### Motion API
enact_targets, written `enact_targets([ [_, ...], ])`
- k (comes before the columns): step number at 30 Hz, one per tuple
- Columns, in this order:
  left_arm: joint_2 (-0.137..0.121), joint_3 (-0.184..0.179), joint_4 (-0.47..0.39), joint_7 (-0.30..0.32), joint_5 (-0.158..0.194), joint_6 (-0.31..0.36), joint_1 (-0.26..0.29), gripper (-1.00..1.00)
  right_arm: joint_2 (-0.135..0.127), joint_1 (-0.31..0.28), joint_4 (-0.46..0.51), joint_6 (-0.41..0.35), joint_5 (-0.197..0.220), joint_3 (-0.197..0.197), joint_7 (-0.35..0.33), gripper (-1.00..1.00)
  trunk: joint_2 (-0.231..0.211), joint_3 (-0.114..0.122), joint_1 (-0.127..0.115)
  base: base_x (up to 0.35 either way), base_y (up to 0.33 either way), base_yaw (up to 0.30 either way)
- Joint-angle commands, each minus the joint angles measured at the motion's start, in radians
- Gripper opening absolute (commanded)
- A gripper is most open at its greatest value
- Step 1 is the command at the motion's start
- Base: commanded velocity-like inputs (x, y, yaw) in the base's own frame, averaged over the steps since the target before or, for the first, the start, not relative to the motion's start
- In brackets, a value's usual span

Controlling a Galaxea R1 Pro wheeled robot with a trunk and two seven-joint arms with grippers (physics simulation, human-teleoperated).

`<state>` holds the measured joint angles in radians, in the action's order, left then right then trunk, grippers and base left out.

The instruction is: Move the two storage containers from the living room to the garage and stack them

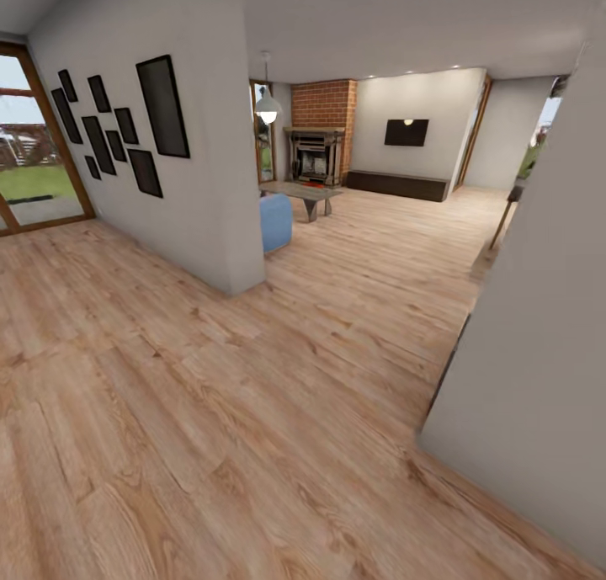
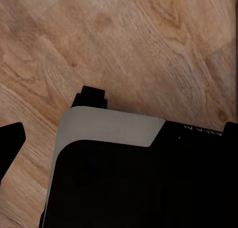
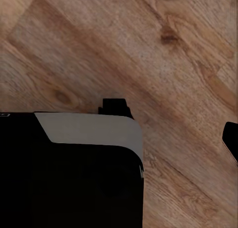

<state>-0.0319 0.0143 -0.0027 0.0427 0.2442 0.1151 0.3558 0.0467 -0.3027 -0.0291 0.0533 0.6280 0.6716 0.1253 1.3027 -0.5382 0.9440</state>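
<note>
Right now I'm rolling over the light plank floor (image 1: 252,412) toward the living room, whose brick fireplace (image 1: 320,134) sits at about twelve o'clock and blue sofa (image 1: 275,221) at eleven. No orange bins have come up yet; I judge they lie farther inside. Both wrist cameras look down past the robot's dark body (image 2: 139,183) at bare planks, so I cannot tell either gripper's opening; nothing appears carried.

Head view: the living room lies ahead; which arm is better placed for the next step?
Neither, as far as I can judge. The next step looks like driving toward the fireplace and low cabinet; both wrist views look down at the wood-plank floor beside the robot's dark body, alike.
</note>
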Motion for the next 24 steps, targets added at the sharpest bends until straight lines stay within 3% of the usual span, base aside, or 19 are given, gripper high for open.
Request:
enact_targets([
  [1,0.000,0.001,0.000,0.003,0.007,0.005,0.000,1.00,0.001,-0.001,-0.003,0.005,0.009,0.008,0.000,1.00,0.000,-0.001,0.001,0.322,0.000,0.000],
  [24,0.000,0.001,0.000,0.003,0.007,0.005,0.001,1.00,0.001,-0.001,-0.003,0.004,0.007,0.008,0.000,1.00,0.000,-0.001,0.001,0.322,0.000,0.000],
])
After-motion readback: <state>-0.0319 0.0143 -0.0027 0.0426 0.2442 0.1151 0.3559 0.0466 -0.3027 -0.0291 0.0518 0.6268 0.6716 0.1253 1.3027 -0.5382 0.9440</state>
